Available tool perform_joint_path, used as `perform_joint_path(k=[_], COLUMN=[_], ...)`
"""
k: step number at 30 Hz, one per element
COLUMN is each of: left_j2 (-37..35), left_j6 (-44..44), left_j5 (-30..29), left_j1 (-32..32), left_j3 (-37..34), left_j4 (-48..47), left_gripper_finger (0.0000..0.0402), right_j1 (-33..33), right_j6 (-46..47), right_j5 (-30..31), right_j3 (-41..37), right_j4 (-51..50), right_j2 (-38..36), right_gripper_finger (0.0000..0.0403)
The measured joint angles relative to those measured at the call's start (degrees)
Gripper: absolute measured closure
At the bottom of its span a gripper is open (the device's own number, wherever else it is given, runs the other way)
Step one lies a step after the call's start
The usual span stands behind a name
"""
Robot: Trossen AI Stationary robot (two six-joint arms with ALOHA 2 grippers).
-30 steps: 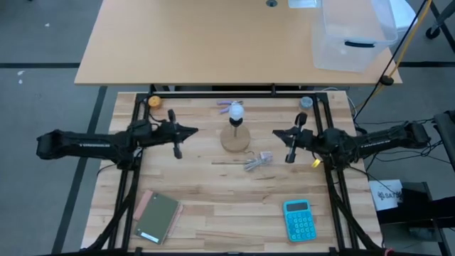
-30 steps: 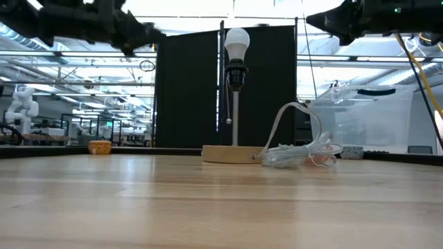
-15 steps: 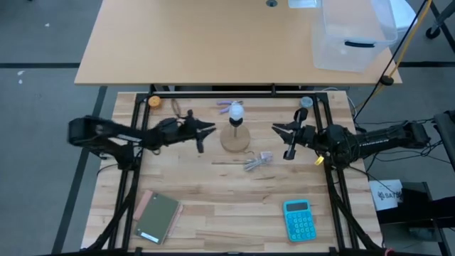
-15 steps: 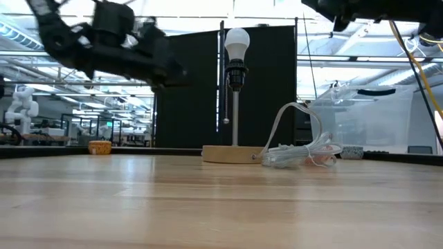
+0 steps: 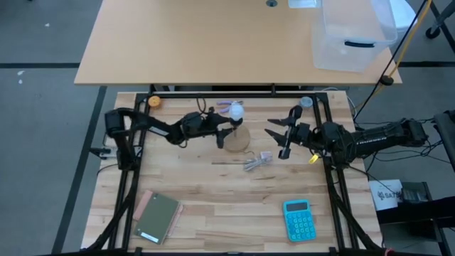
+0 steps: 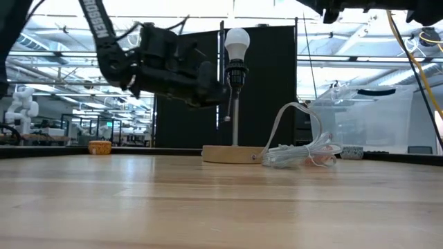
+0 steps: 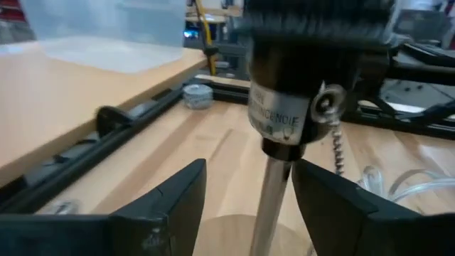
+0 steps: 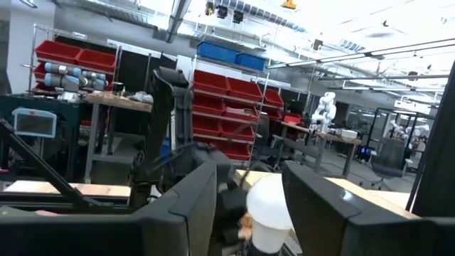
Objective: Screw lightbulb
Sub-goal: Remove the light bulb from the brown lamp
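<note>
Fingers of the left gripper (image 5: pixel 226 131) are spread apart around the lamp's thin stem, just under the black socket (image 7: pixel 313 92), holding nothing. Above it the lightbulb (image 6: pixel 237 43) sits upright in that socket. The right gripper (image 5: pixel 277 131) hovers open and empty, near the lamp's other side. A coiled clear cord (image 5: pixel 258 161) lies beside the wooden base (image 6: pixel 232 153); a blue calculator (image 5: pixel 298 220) and notebook (image 5: pixel 157 216) lie well apart.

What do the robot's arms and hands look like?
Both arms are dark, nearly black, and jointed. The left arm bears white lettering and thin black cables. Each hand, left hand and right hand, has two flat dark fingers. A yellow spot shows beside the right arm.
</note>
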Motion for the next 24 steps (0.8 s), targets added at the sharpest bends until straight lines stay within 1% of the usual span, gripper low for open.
perform_joint_path(k=[6, 9, 11, 14, 21, 22, 24], left_j2=[4.62, 5.72, 6.03, 6.03, 6.03, 6.00, 5.90], left_j6=[-1.21, -1.23, -1.40, -1.40, -0.75, -0.22, -0.24], left_j5=[2.83, 2.82, 2.74, 2.53, 2.05, 1.68, 1.63], left_j1=[-0.03, -0.05, -0.05, -0.28, -1.44, -1.53, -1.75], left_j3=[5.40, 6.34, 6.47, 6.47, 6.47, 6.47, 6.49], left_j4=[0.10, 0.05, -0.06, -0.29, -0.83, -0.94, -1.44], left_gripper_finger=[0.0186, 0.0188, 0.0200, 0.0237, 0.0357, 0.0367, 0.0371], right_j1=[0.00, 0.00, 0.00, 0.00, 0.02, 0.02, 0.01], right_j6=[0.35, 1.00, 1.50, 1.65, 2.71, 2.94, 3.26], right_j5=[0.06, 0.07, 0.09, 0.11, 2.05, 2.05, 2.08], right_j3=[0.43, 0.43, 0.43, 0.43, 0.43, 0.43, 0.43], right_j4=[-0.25, -0.65, -0.67, -1.04, -1.04, -1.01, -1.02], right_j2=[0.28, 0.30, 0.28, 0.30, 0.28, 0.28, 0.28], right_gripper_finger=[0.0243, 0.0243, 0.0243, 0.0243, 0.0243, 0.0243, 0.0243])
